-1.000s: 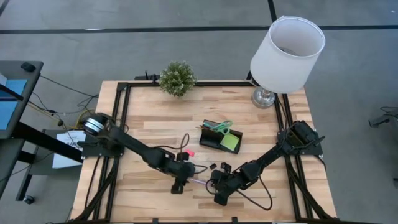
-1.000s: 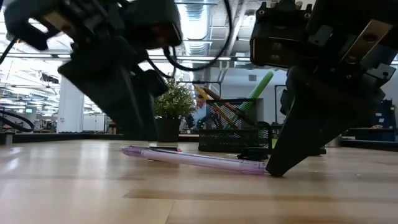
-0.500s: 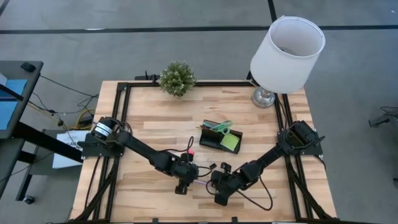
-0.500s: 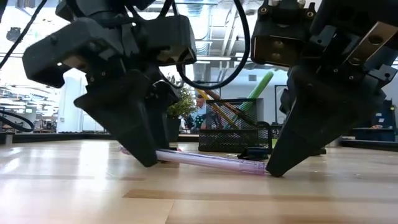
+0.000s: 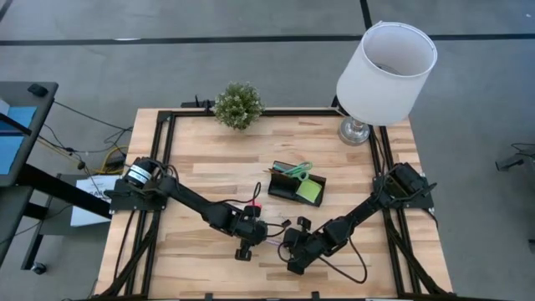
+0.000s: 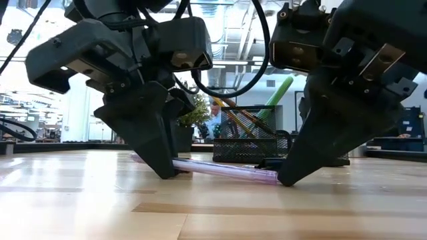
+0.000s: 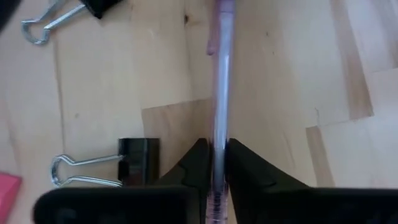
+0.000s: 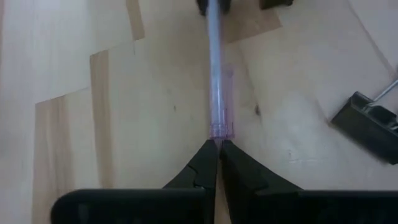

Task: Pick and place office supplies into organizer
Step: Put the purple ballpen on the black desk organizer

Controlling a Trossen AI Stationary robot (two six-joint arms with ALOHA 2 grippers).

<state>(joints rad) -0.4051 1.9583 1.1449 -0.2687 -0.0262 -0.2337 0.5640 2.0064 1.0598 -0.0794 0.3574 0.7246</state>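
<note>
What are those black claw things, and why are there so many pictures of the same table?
Those are two robot arms bolted to a wooden table. Each ends in a pincer. Four cameras look at once: one from above, one lying low on the table, and one riding on each arm's wrist.

From above you see a little plant, a white lamp, and a black organizer already holding green scissors and a green sticky pad. Small black binder clips and a pink eraser lie loose.

Both arms are at one see-through pink pen. The left gripper has its jaws closed on the pen nearer its left end. The right gripper has shut jaws whose tips rest against the pen's end.
</note>
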